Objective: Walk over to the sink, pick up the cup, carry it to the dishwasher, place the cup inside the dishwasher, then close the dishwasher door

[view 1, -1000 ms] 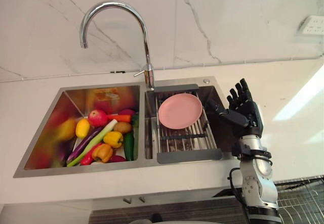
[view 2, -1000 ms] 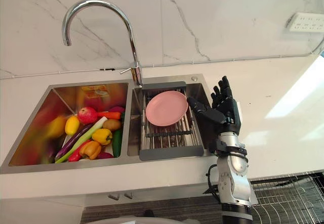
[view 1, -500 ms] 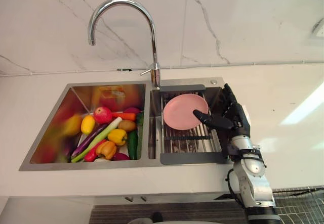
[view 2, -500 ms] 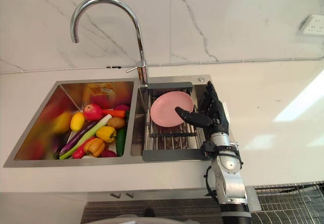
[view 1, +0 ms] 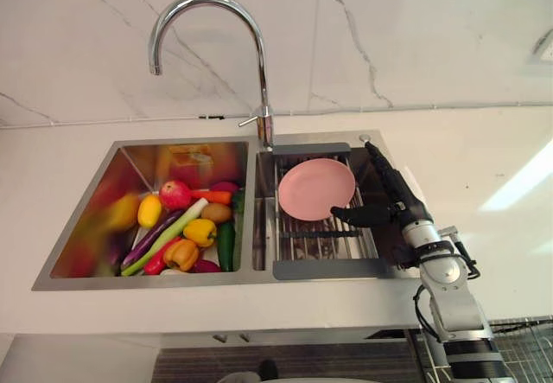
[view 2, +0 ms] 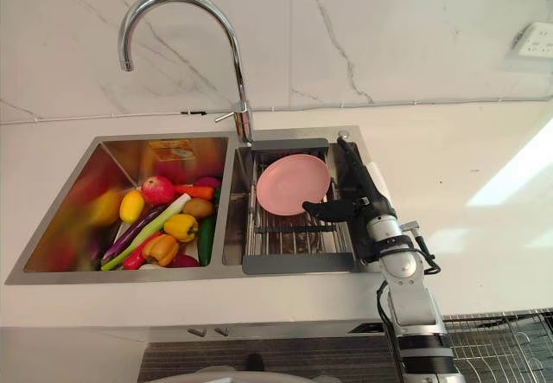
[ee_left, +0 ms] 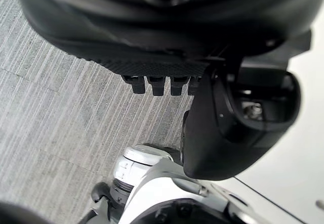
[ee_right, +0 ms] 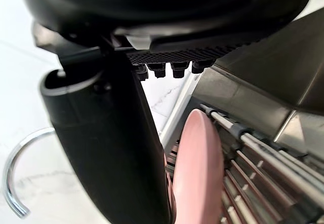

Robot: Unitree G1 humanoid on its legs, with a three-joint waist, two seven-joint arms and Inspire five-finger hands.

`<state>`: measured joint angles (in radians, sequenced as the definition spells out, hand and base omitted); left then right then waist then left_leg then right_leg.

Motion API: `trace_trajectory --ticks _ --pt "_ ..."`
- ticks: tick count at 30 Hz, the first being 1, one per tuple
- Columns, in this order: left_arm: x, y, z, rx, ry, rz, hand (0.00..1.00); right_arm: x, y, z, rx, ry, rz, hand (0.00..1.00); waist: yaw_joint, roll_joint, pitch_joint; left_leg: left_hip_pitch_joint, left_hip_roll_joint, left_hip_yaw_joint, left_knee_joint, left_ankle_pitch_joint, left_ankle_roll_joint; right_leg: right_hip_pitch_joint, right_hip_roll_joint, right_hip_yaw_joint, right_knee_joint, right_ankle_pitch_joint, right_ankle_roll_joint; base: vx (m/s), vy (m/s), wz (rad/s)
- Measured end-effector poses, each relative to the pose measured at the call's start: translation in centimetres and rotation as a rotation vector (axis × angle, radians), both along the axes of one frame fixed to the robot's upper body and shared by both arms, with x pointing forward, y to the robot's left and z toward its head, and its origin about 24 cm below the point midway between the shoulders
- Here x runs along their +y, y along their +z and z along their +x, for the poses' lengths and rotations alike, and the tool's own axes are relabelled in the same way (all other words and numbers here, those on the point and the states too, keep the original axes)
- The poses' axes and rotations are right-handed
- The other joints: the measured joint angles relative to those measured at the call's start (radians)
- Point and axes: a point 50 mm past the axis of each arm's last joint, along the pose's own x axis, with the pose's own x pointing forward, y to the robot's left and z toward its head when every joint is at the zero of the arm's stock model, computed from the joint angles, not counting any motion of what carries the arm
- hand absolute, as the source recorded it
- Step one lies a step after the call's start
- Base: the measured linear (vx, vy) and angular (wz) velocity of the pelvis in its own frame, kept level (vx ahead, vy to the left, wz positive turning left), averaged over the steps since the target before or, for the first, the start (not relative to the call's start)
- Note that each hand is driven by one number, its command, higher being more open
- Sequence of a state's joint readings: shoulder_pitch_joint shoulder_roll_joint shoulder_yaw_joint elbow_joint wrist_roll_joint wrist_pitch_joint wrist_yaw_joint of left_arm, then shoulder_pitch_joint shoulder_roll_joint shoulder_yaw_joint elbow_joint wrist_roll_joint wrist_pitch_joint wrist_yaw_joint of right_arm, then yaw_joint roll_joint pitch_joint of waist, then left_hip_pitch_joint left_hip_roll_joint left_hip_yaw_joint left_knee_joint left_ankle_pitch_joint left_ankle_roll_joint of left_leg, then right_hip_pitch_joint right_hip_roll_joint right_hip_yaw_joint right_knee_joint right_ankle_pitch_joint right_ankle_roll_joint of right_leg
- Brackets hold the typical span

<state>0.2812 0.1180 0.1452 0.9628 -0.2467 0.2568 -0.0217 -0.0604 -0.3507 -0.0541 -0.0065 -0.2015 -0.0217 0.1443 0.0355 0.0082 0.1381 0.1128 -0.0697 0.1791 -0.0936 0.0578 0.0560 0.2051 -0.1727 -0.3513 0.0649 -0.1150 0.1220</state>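
change of state: the right hand (view 1: 396, 203) has dropped from above the counter into the right basin of the sink (view 1: 155, 284). a second ago it stood upright to the right of the sink. it now lies low along the basin's right wall, over the rack (view 1: 324, 268). part of the apparent shift in the earliest picture is camera motion; the descent of the hand is real.

right hand: fingers straight and unclenched, thumb stretched sideways toward the lower rim of the plate (view 1: 315, 188). the thumb tip is just beside that rim; contact cannot be confirmed. nothing is gripped.

left hand (ee_left: 152, 27): relaxed over the floor, fingers uncurled, holding nothing.

cup: its position cannot be established. the item nearest the right hand is a pink plate leaning on the rack. the left basin holds vegetables (view 1: 186, 232).

meaning for the task: the approach is complete and the pickup step is under way, but no grasp exists yet. judged from the hand's line, the plate is the likely target.
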Motion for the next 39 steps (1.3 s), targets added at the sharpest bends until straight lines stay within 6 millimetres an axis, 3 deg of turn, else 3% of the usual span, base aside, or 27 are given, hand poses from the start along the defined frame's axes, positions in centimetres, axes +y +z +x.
trace_trajectory --ticks 14,28,39 --pt "0.1 0.1 0.1 -0.002 -0.014 -0.003 1.00 -1.2 -1.3 1.0 0.077 -0.034 -0.214 1.00 0.000 -0.005 0.003 -0.015 -0.002 -0.035 -0.001 0.020 -0.004 0.002 0.000 -0.042 0.000 0.000 0.000 -0.03 -0.028 0.08" --pt "0.1 0.1 0.3 0.001 -0.039 0.004 1.00 -1.4 -1.1 1.7 -0.007 -0.143 -0.382 1.00 0.004 -0.007 0.004 -0.018 -0.006 -0.052 -0.001 0.029 0.001 0.007 -0.002 -0.066 0.000 0.000 0.000 -0.01 -0.012 0.03" --pt "0.2 0.3 0.6 -0.009 -0.055 0.003 1.00 -1.7 -2.1 2.4 0.009 -0.195 -0.461 1.00 0.026 -0.007 0.005 -0.027 -0.012 -0.088 -0.001 0.039 0.002 0.018 -0.003 -0.105 0.000 0.000 0.000 -0.02 -0.029 0.10"
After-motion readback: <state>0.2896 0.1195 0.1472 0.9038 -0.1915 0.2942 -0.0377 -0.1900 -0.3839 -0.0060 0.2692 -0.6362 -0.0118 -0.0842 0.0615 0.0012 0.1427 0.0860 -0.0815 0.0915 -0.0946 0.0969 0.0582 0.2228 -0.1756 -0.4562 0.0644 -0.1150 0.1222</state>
